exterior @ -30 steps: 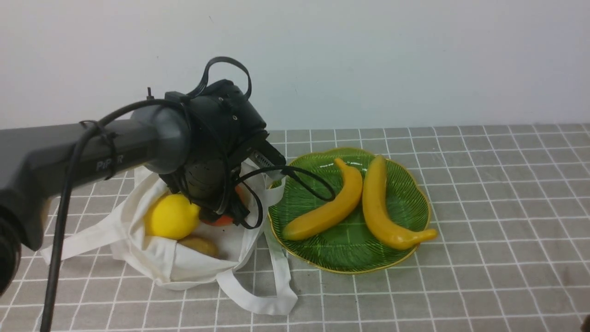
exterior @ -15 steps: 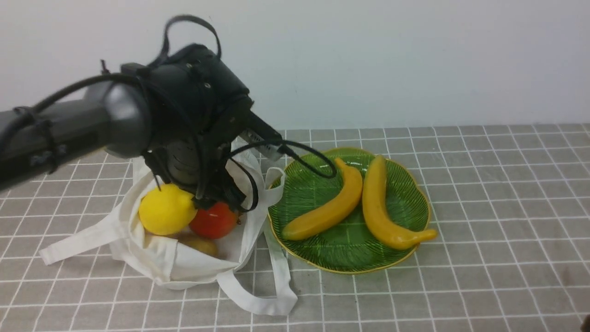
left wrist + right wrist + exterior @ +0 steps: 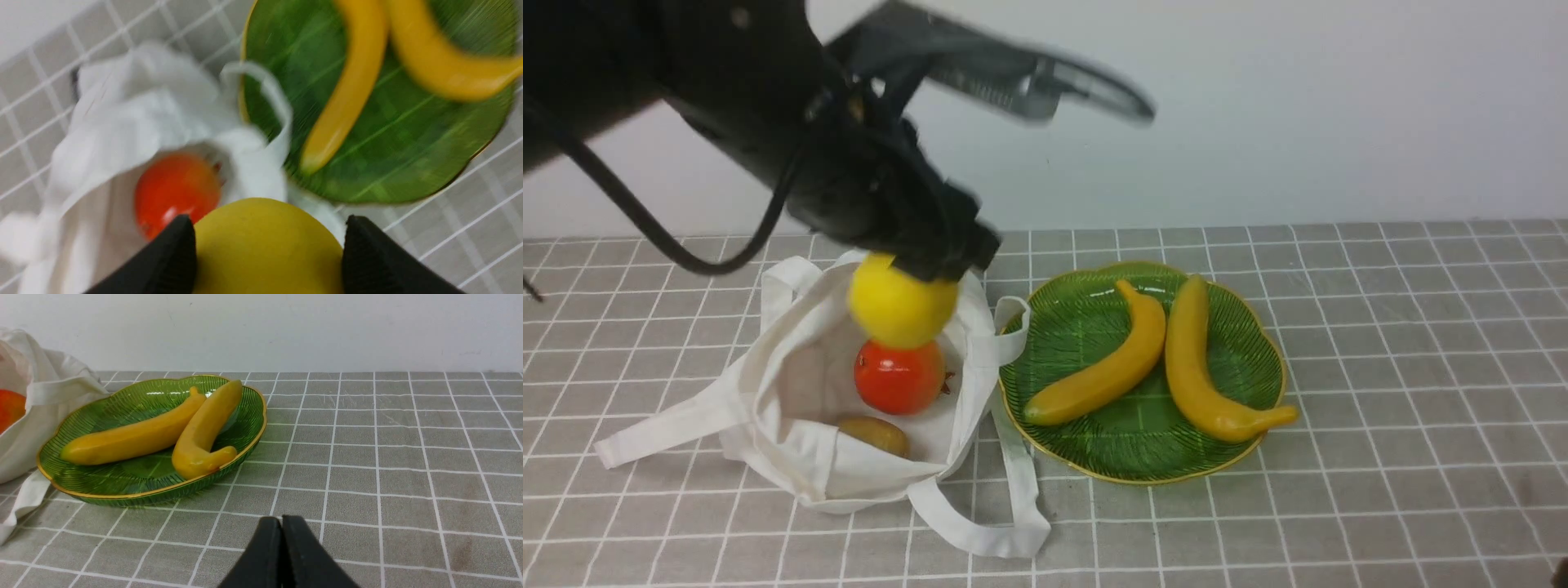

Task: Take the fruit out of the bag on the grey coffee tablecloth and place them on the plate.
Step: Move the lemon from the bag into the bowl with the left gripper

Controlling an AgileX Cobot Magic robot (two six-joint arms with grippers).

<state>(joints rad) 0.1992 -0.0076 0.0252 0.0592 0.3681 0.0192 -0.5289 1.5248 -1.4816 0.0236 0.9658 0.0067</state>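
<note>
At the near end, the right tool (image 3: 280, 522) has its fingers together with nothing between them, which the right wrist view shows and the front view does not. Farther in, the left tool (image 3: 269, 245) is clamped on the lemon (image 3: 903, 300), held up over the open bag (image 3: 866, 483). The step in hand looks like bringing the lemon out; the next move calls for carrying it across to the plate (image 3: 1143, 480) and lowering it beside the bananas (image 3: 1101, 363), clear of the bag's strap. The red-orange fruit (image 3: 900, 377) and the brown fruit (image 3: 874, 435) lie in the bag. The front view shows that brown fruit; neither wrist view does. The left wrist view shows both fingertips against the lemon's sides, a contact the front view blurs.
</note>
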